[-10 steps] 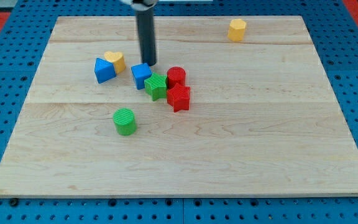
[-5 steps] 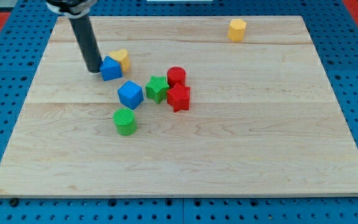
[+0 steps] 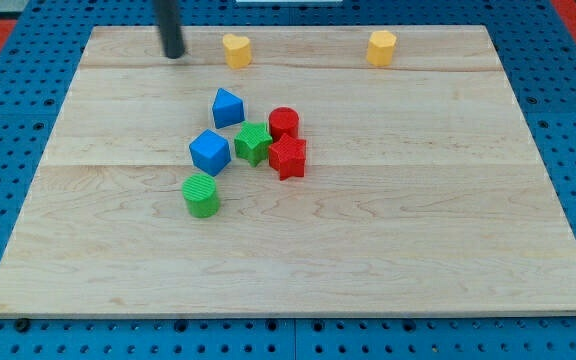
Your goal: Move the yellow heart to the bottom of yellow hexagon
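The yellow heart (image 3: 236,49) lies near the view's top, left of centre. The yellow hexagon (image 3: 381,47) sits at the top right, level with the heart and well to its right. My tip (image 3: 173,55) rests on the board at the top left, a short way left of the yellow heart and apart from it.
A cluster lies mid-board: a blue triangular block (image 3: 227,107), a blue cube (image 3: 209,151), a green star (image 3: 253,142), a red cylinder (image 3: 284,123), a red star-like block (image 3: 288,157) and a green cylinder (image 3: 201,194).
The yellow heart has moved up and right to the top of the board. The blue triangular block has shifted right. My tip has moved up to the top left.
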